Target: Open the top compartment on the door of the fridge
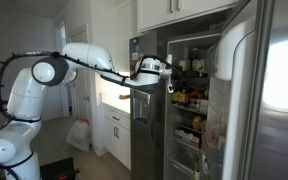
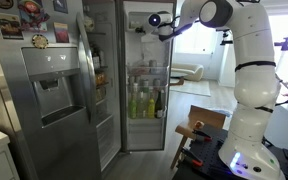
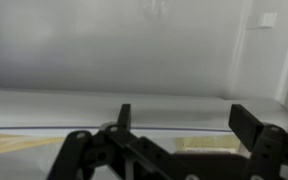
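Observation:
The fridge (image 1: 189,90) stands open with a dim interior holding mixed food; it also shows in an exterior view (image 2: 142,75). The door (image 1: 269,110) is swung open, showing its white lining. The top compartment (image 1: 234,48) is a bulging white bin high on that lining, its cover down. My gripper (image 1: 156,68) is open and empty, level with the upper shelves and close to the compartment. It also shows in an exterior view (image 2: 157,22). In the wrist view the open fingers (image 3: 184,122) face a blurred white surface.
The narrower steel door with a dispenser panel (image 2: 52,92) stands closed on the other side (image 1: 144,110). White cabinets (image 1: 179,10) sit above the fridge. A white bag (image 1: 78,135) lies on the floor. A wooden stool (image 2: 189,133) stands by the robot base.

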{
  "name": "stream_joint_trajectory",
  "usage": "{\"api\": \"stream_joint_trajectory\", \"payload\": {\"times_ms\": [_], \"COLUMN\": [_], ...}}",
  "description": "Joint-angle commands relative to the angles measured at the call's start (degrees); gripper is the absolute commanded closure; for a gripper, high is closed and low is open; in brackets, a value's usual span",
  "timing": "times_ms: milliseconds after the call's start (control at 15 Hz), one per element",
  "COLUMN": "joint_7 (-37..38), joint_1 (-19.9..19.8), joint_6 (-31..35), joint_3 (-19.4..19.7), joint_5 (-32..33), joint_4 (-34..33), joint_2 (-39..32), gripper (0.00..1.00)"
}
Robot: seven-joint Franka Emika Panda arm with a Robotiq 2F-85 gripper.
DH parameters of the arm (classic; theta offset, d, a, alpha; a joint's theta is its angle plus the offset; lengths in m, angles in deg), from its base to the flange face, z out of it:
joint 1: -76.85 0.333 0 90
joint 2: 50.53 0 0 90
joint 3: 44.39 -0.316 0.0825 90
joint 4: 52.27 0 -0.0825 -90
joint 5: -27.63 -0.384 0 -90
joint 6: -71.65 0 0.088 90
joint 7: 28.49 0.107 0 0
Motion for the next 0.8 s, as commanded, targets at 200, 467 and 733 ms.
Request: {"api": "stream_joint_trajectory", "payload": {"times_ms": [200,467,733], "joint_7": [-2.3,-3.5,-11.2], "joint_1": [-0.3,-0.8,-1.6], "joint_6": [1.4,1.5,1.7], "joint_3": [-0.2,-0.3,-0.9], "joint_5": [-1.1,-3.2,-12.0], "joint_4": [-0.8,-1.0,-0.5], "joint_2": [1.0,1.0,1.4], "gripper": [0.0,0.0,0.0]}}
